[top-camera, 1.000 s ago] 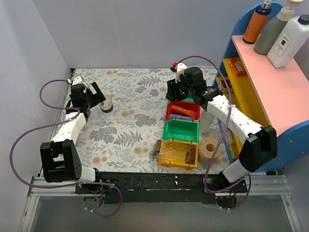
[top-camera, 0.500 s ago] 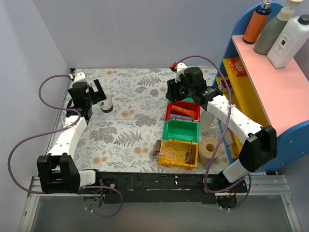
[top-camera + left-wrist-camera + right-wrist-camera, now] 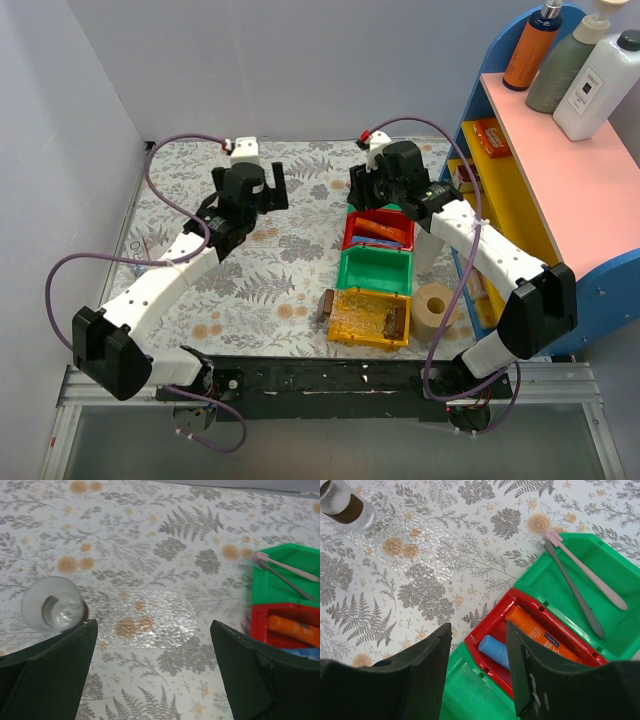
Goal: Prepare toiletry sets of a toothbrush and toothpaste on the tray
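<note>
Left gripper (image 3: 152, 630) gapes wide over a bumpy clear oval mat (image 3: 167, 614); right gripper (image 3: 479, 630), jaws parted, hangs above smooth blue toothpaste (image 3: 494, 649) in the red bin (image 3: 490, 612); small brown and clear items lie in the yellow bin (image 3: 370, 341)

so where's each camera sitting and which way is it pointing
Top external: fixed above and behind the bases, looking down over the floral-cloth table; left arm and right arm show whole.
Left wrist: on the left arm, facing down at a clear glass cup; left jaws, wide open, fill the bottom corners.
Right wrist: on the right arm, facing down at a red plastic bin holding the bright-blue toothpaste tube; right jaws open below.
Shared: both wrist views catch the cup, red bin and green plastic bin with a pink toothbrush.
</note>
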Robot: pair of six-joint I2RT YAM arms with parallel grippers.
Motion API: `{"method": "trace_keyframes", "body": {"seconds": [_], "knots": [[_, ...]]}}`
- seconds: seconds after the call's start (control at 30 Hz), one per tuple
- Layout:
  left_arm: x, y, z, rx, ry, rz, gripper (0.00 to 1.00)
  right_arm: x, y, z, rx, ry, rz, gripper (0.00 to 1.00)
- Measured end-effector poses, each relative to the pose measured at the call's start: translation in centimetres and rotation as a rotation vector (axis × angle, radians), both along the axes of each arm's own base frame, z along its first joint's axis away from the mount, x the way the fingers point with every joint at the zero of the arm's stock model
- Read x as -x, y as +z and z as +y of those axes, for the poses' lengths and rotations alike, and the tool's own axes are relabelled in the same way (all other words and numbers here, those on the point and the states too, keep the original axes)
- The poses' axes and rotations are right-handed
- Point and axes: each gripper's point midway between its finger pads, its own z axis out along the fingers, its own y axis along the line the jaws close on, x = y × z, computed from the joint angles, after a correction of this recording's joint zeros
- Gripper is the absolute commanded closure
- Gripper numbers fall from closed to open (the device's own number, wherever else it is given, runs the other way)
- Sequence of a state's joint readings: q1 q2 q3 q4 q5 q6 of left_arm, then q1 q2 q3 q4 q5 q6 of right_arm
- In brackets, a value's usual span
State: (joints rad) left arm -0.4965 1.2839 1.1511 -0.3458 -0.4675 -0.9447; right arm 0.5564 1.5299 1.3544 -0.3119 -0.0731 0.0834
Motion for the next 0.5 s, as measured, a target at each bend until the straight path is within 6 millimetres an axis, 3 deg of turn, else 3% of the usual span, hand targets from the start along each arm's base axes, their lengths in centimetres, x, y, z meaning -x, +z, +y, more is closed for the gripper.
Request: {"method": "trace_keyframes", "body": {"seconds": [0.17,0.33,0.5], "knots": [[2.6,-0.9,-6.9,0.037,-0.126,0.060,0.09,0.1,0.0,-1.3,0.015,-0.063,-0.013,0.46],[6.9,-5.6,-13.0,0.039,-0.243,0.216,0.10,0.4,1.7,-2.5,0.004,-0.113,-0.066,0.46],[11.3,-9.4,-16.6,0.048,-0.319,0.364,0.10,0.7,2.8,-3.3,-0.013,-0.140,-0.110,0.45]]}}
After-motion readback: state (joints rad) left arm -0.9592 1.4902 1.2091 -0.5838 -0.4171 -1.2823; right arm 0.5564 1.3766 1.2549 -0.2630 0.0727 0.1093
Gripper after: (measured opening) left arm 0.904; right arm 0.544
